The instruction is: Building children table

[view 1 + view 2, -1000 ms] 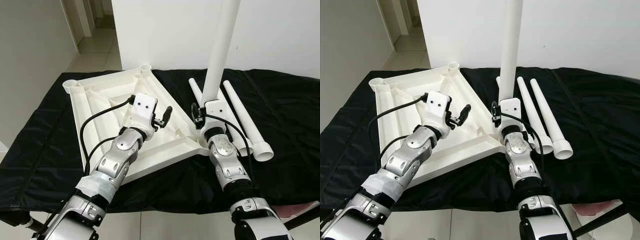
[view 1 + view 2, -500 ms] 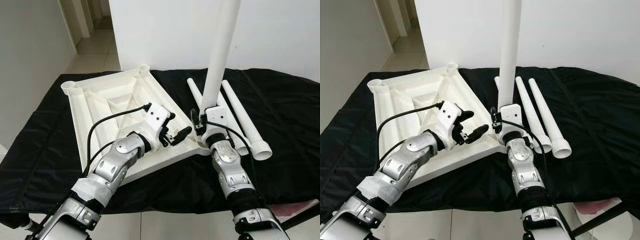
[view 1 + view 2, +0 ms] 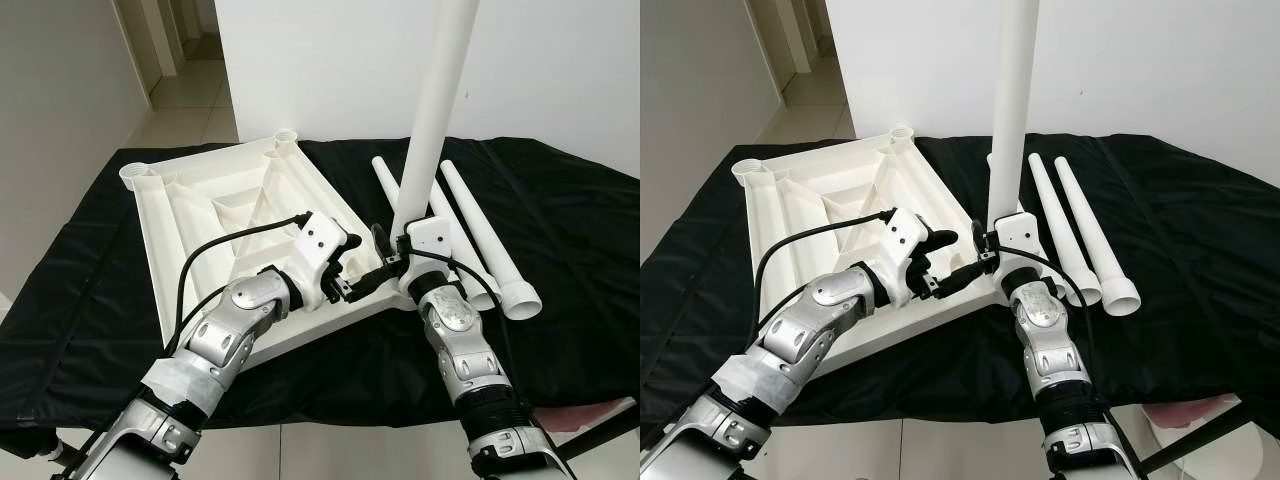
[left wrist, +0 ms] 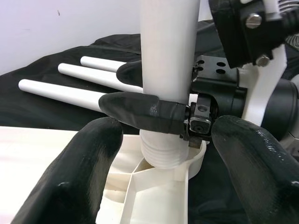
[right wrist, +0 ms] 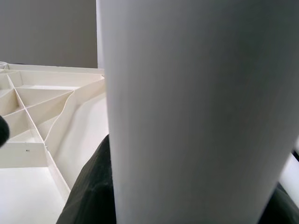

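Observation:
The white table top (image 3: 200, 210) lies upside down on the black-covered table, ribs up, with round sockets at its corners. A white leg (image 3: 432, 110) stands upright in the near right corner socket (image 4: 173, 172). My right gripper (image 3: 400, 240) is shut on the leg just above its threaded base; one taped finger (image 4: 140, 114) wraps across it. My left gripper (image 3: 362, 265) is open, its two fingers pointing at the leg's base and socket, apart from both. In the right wrist view the leg (image 5: 196, 112) stands very close, with the table top's ribs (image 5: 46, 98) behind it.
Three spare white legs (image 3: 485, 240) lie side by side on the black cloth (image 3: 570, 230) to the right of the upright one. A white wall stands behind the table and a corridor opens at the far left. Something pink (image 3: 1190, 410) sits below the table's near right edge.
My left gripper has swung right from above the table top's ribs to the near right corner and now points at the leg's base. The right gripper keeps holding the leg upright.

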`<state>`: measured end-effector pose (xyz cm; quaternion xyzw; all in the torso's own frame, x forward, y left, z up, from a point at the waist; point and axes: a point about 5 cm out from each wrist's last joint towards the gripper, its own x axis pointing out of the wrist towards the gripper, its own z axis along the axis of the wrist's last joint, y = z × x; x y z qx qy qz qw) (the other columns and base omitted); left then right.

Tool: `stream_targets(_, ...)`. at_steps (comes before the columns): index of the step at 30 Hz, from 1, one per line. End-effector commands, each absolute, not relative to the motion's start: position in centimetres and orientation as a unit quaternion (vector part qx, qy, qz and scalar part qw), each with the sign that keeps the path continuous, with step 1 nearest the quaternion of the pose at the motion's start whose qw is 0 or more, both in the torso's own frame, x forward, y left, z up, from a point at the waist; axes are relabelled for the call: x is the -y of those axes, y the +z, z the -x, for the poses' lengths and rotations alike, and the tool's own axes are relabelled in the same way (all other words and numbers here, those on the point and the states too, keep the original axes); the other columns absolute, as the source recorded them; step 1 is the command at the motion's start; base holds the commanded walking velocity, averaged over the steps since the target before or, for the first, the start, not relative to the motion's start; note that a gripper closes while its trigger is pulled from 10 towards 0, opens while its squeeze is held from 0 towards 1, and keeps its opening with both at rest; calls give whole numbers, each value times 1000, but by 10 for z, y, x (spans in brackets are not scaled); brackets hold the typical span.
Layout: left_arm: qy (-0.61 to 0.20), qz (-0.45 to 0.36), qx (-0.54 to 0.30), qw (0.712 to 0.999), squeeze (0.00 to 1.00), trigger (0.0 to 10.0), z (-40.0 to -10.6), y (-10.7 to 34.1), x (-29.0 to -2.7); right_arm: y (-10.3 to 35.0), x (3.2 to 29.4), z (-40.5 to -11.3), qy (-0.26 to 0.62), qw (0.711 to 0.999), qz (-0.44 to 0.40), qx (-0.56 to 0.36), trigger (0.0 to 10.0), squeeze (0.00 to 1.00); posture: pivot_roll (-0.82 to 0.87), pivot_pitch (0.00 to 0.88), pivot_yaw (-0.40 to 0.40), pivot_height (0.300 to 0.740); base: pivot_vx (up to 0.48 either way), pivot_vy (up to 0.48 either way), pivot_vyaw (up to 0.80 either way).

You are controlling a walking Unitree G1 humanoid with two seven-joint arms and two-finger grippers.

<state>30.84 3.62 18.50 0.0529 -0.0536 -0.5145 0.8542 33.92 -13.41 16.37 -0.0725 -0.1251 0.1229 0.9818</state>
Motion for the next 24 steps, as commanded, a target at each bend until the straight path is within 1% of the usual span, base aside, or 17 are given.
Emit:
stream_targets(1, -501, -53, 49, 863, 0, 10000, -308, 182, -41, 165, 135, -343, 122, 983, 67, 121, 10000, 0, 43, 0, 20, 740, 0, 0, 0)
stream_targets(9, -500, -51, 49, 863, 0, 10000, -305, 179, -39, 163, 135, -344, 115, 985, 57, 111, 10000, 0, 42, 0, 13, 740, 0, 0, 0)
stream_targets(15, -506, -54, 50, 859, 0, 10000, -303, 178, -35, 162, 133, -343, 124, 984, 61, 111, 10000, 0, 25, 0, 23, 740, 0, 0, 0)
stream_targets(24, -517, -57, 51, 852, 0, 10000, -303, 178, -31, 162, 137, -341, 113, 985, 63, 115, 10000, 0, 2, 0, 42, 740, 0, 0, 0)
